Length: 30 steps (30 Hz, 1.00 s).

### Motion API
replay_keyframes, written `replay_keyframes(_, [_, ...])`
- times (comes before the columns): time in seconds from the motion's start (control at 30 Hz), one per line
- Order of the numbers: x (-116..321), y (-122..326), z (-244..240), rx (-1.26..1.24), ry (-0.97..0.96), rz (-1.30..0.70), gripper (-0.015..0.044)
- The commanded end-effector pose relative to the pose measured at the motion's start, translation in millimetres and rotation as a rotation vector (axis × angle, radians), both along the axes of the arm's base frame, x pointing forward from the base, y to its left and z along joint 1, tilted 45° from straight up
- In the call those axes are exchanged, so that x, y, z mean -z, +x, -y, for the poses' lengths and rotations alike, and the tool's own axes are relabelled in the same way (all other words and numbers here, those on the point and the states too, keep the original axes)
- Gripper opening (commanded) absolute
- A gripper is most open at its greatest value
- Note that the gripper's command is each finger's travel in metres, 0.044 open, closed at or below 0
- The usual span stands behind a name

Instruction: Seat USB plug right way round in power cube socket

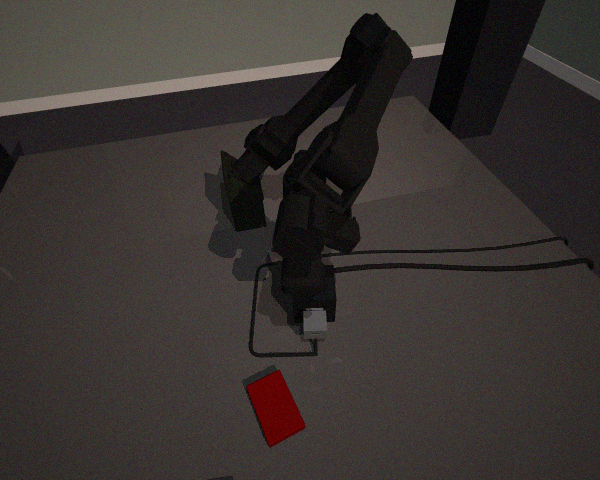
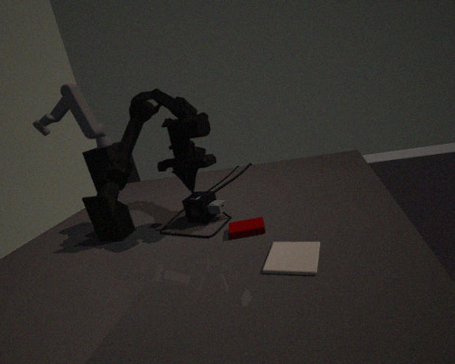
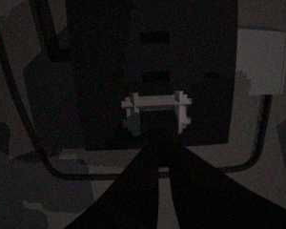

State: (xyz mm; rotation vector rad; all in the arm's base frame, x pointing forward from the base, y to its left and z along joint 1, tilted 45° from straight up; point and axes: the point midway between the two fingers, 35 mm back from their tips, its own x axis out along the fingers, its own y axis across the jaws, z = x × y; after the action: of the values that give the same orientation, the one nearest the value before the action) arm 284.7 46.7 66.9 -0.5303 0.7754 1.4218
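Observation:
The power cube (image 1: 329,304) (image 2: 196,211) (image 3: 200,52) is a dark block on the table. The socket on its top shows a pale metal outline (image 3: 157,101) in the wrist view; its light edge also shows in the exterior view (image 2: 196,197). My gripper (image 2: 192,190) (image 3: 162,155) points down at the cube's top, its narrow tips right beside the socket. It is shut on the USB plug (image 3: 158,126), a dark body in front of the pale outline. The plug's depth and which way round it is cannot be told in this dim light. In the top view the arm hides the fingertips.
A white plug (image 1: 314,322) (image 2: 216,206) (image 3: 262,62) sits on the cube's side, its dark cable (image 1: 285,354) (image 2: 186,235) (image 3: 100,176) looping around the cube. A red box (image 1: 276,408) (image 2: 246,227) and a pale flat square (image 2: 292,257) lie nearby. Another, light-coloured arm (image 2: 80,111) stands behind mine.

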Motion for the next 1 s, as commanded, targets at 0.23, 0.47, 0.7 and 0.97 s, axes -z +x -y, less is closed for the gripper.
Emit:
replay_keyframes(0.23, [1.4, 0.1, -1.7, 0.003, 0.003, -0.002, 0.0000])
replay_keyframes(0.47, [2.0, 0.1, -2.2, 0.003, 0.003, -0.002, 0.0000])
replay_keyframes(0.7, [2.6, 0.1, -2.8, 0.003, 0.003, -0.002, 0.0000])
replay_keyframes(0.97, [3.0, 0.1, -3.3, 0.003, 0.003, -0.002, 0.0000])
